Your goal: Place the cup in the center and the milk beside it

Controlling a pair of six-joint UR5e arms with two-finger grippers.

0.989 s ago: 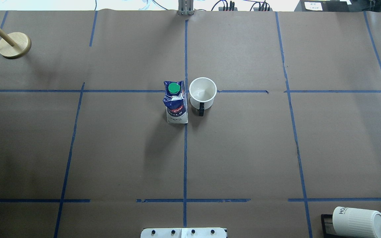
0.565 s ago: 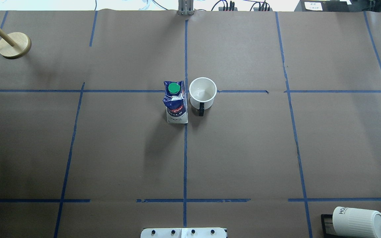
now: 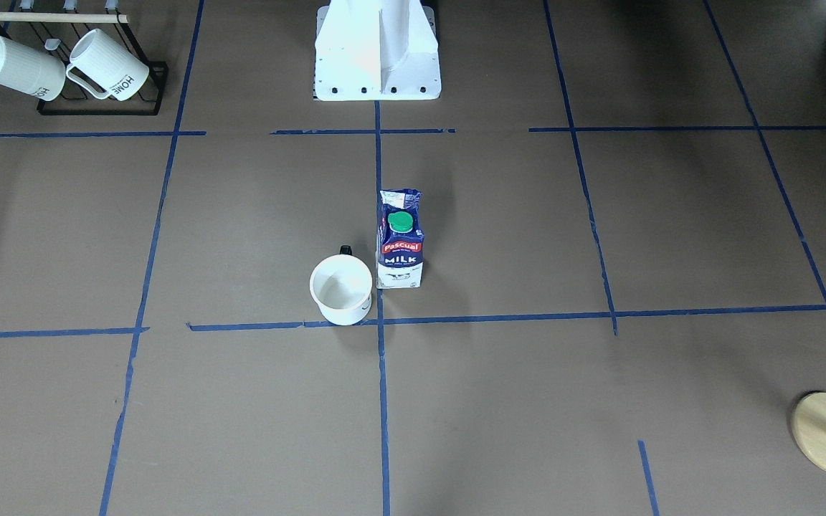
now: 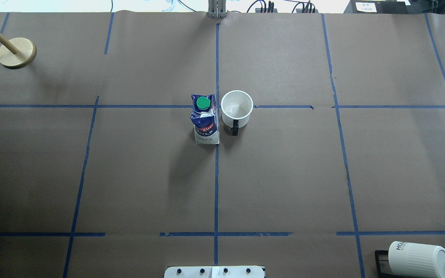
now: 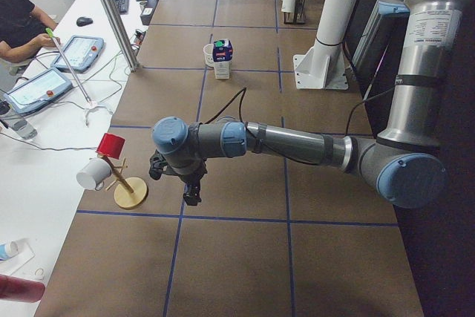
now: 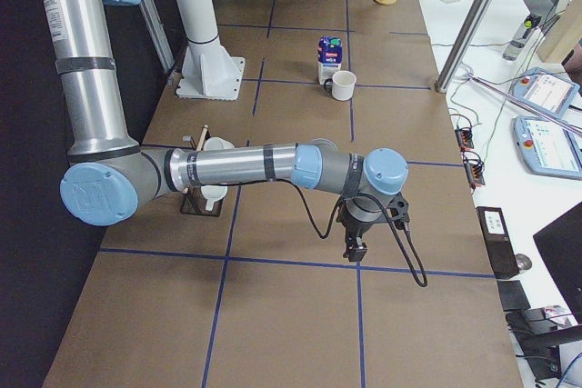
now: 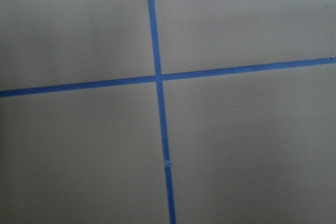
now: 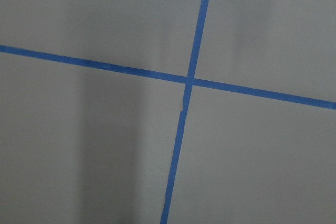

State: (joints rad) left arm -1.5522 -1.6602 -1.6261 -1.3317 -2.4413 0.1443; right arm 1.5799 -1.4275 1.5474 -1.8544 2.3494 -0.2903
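The white cup stands upright just right of the blue tape crossing, the center, with its black handle toward the robot; its smiley face does not show. The milk, a dark-blue and white carton with a green cap, stands upright close beside the cup on its left, a small gap between them. Both also show in the front view, cup and milk. My left gripper hangs over the table's left end, far from both. My right gripper hangs over the right end. I cannot tell whether either is open or shut.
A black rack holds two ribbed "HOME" mugs near the robot's right. A wooden mug tree stands at the far left corner. The white robot base sits at the near middle edge. An operator sits beyond the far edge.
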